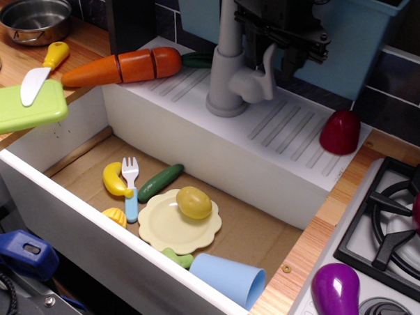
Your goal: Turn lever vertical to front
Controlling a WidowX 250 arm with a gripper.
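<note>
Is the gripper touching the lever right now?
Cannot tell. In the only view, the gripper sits right at the upright lever's tip, overlapping it, with no clear gap or contact.

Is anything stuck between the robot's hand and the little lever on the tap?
No, nothing visible is between them. The hand is right above the lever, which points up beside the tap column. The red piece sits off to the side.

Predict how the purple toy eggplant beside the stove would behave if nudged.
The eggplant looks rounded and glossy, so it would probably roll or slide easily. It appears to be hollow plastic, likely light and stiff. It lies near the counter edge, so a push might knock it off.
</note>
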